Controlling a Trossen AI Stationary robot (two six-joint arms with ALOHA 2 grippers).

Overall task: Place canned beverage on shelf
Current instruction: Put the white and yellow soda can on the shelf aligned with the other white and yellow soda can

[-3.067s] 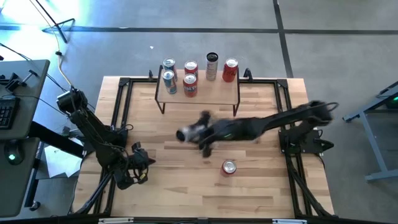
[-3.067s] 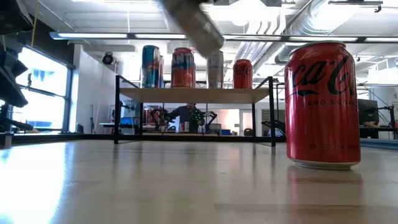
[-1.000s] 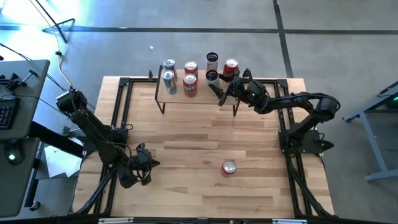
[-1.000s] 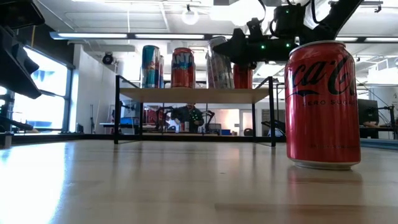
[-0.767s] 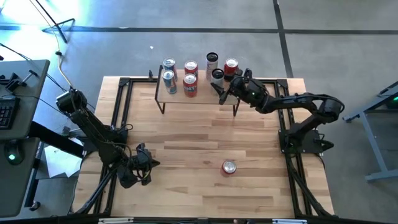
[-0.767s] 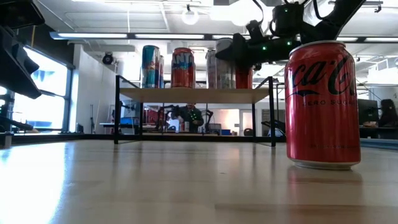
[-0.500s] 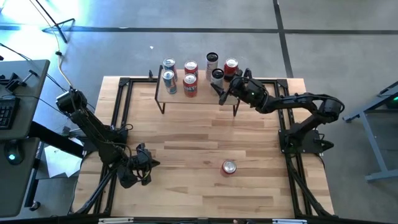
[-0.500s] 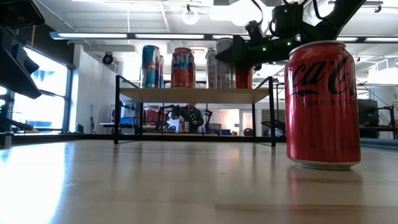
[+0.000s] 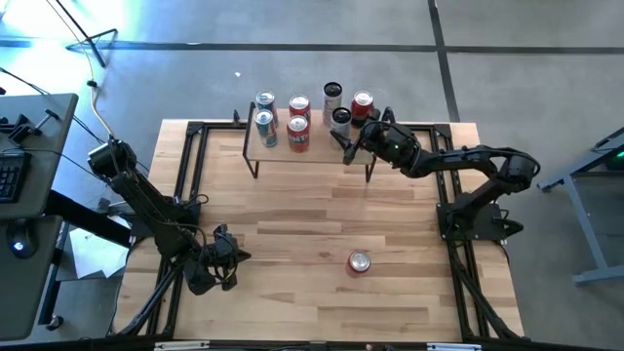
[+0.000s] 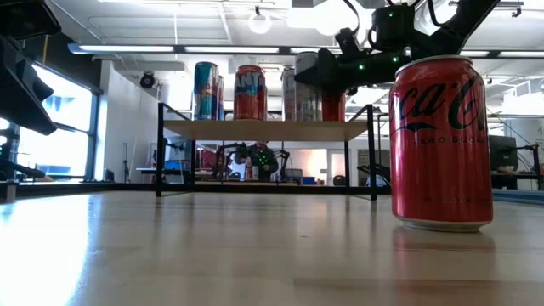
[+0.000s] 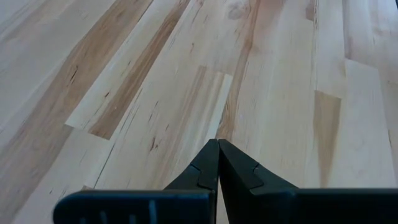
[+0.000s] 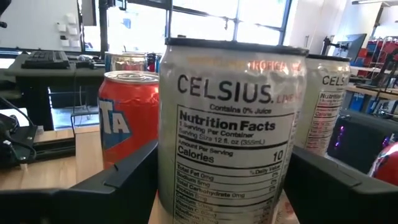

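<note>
My right gripper (image 9: 343,134) clasped the silver can (image 9: 340,119), upright on the shelf (image 9: 317,146) among six others. Releasing remained. A red can (image 9: 359,261) waited on the table. My left gripper (image 9: 230,255) rested, pressed together.

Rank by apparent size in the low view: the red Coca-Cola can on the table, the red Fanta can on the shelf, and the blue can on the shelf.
1. Red Coca-Cola can: largest by far, but it stands nearest the camera, so its true size is unsure.
2. Red Fanta can and blue can: they look alike on the shelf; no ranking.

White can (image 12: 230,130) upright on shelf (image 9: 322,146)
</note>
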